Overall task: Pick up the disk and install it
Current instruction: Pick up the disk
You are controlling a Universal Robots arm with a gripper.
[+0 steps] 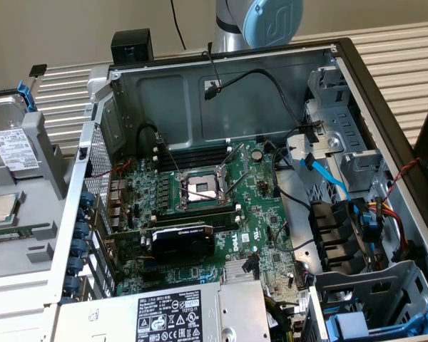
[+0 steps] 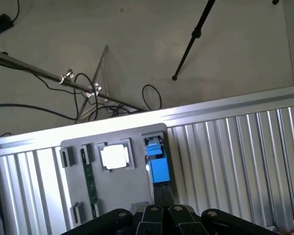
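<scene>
The disk (image 1: pixel 14 148) stands tilted in a grey holder tray (image 1: pixel 28 285) at the exterior view's left, its white label showing and a blue carrier frame (image 1: pixel 28 96) along its upper edge. In the wrist view the disk (image 2: pixel 158 166) appears edge-on as a blue block in a slot of the tray (image 2: pixel 127 191). My gripper (image 2: pixel 162 192) hangs well above the tray. Its black fingers are pressed together and shut on nothing, with the tips lined up just beside the blue carrier. The arm's blue joint (image 1: pixel 271 21) sits behind the open computer case (image 1: pixel 221 92).
A square CPU chip (image 1: pixel 1 206) (image 2: pixel 114 155) and a green memory stick (image 2: pixel 88 182) lie in the same tray. The case holds the motherboard (image 1: pixel 200 192), loose cables, a metal drive cage (image 1: pixel 342 142) and the power supply (image 1: pixel 192 313). A stand and cables (image 2: pixel 196 34) are on the floor beyond the slatted table.
</scene>
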